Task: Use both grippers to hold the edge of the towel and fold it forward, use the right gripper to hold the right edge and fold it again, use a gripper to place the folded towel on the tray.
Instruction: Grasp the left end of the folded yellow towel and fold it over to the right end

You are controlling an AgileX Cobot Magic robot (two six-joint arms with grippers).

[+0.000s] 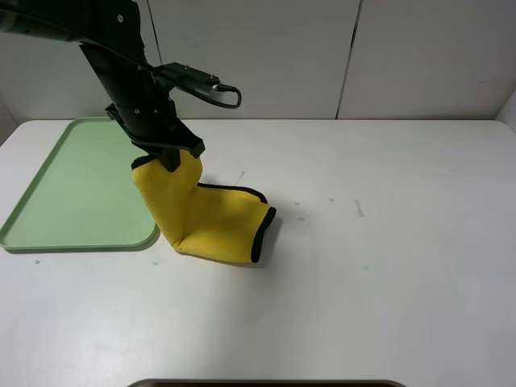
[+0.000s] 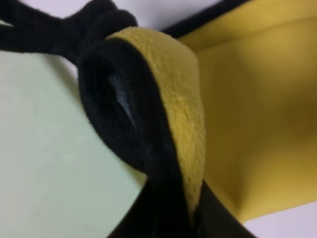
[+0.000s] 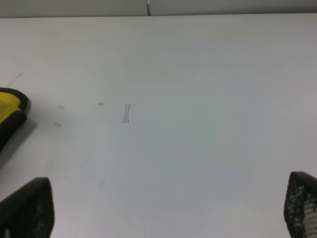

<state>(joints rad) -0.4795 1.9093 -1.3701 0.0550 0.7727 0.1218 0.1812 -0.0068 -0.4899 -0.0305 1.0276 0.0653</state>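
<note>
Green tray [image 1: 72, 185] lies at left; beside it the left gripper [image 1: 173, 159], clamped on the folded yellow towel [image 1: 214, 222], should bring its held end over to the right and lay it on the rest, folding it again. The right gripper [image 3: 163, 208] hangs wide open.

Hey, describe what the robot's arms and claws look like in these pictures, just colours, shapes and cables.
The left arm is bulky and matte black, with a few small pale screw heads and a black cable looping off its side. The left claw is black too. Of the right claw, only two black fingertips show, with a fine dotted grip texture. The right arm is out of view.
</note>
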